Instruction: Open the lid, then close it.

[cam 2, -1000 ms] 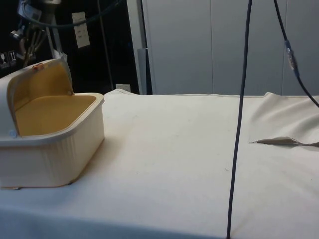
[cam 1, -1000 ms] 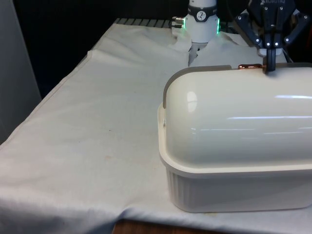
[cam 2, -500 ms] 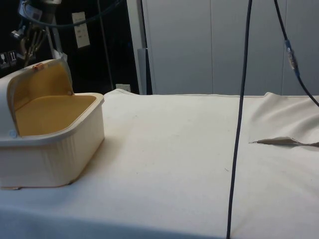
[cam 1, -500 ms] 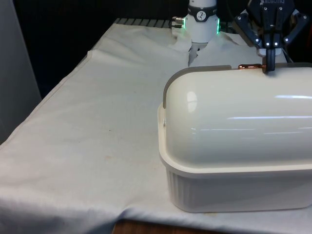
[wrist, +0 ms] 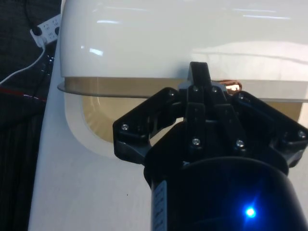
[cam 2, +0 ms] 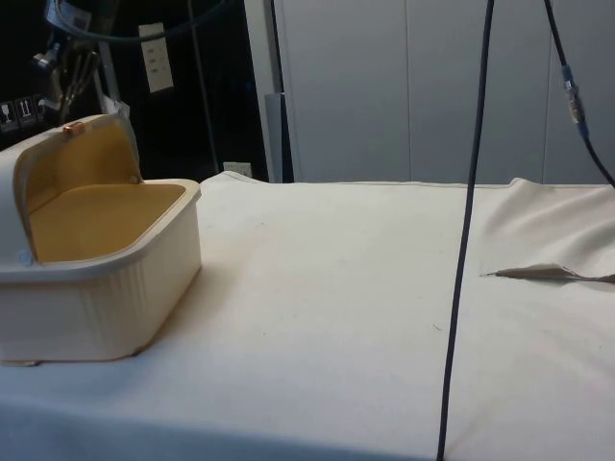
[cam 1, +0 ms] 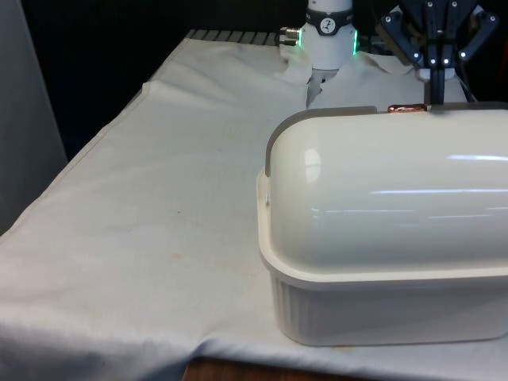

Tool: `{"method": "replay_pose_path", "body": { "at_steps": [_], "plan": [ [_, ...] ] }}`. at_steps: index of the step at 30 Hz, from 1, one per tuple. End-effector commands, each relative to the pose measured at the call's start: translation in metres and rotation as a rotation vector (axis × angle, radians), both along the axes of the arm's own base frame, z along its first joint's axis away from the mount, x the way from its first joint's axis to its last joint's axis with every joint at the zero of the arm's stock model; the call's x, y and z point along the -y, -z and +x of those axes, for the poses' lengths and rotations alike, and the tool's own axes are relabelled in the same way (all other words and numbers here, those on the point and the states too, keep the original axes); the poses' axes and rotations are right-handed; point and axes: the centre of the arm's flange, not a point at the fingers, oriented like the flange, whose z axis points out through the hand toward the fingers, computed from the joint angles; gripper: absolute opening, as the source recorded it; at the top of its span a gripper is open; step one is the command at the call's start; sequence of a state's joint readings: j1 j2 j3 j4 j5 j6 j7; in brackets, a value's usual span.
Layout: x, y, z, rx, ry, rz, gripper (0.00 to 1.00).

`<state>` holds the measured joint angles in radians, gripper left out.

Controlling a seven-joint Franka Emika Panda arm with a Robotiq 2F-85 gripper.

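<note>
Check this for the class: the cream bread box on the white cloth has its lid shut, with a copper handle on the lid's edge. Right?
Not quite. The lid is open: the side view shows it rolled back over the bread box, baring the tan inside. The copper handle on its edge and the white cloth are right.

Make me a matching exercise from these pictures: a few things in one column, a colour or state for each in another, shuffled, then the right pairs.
Things
1. Cream plastic bread box's domed roll lid
2. Small handle on the lid's edge
3. Inside of the bread box
4. Black two-finger gripper

States
A. copper-coloured
B. tan-yellow
C. rolled back, open
D. just above the lid's edge

Pairs: 1-C, 2-A, 3-B, 4-D
</note>
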<state>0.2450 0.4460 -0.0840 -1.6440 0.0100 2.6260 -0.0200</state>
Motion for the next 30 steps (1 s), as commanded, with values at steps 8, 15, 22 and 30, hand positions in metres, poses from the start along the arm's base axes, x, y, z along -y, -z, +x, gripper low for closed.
{"method": "replay_pose_path", "body": {
  "at_steps": [8, 15, 22, 30],
  "plan": [
    [0.000, 0.000, 0.000, -0.002, 0.000, -0.004, 0.00],
    [0.002, -0.002, 0.003, 0.000, 0.006, -0.010, 0.00],
    [0.002, -0.001, 0.011, 0.003, 0.010, -0.011, 0.00],
    [0.003, -0.001, 0.015, 0.007, 0.010, -0.007, 0.00]
  ]
}}
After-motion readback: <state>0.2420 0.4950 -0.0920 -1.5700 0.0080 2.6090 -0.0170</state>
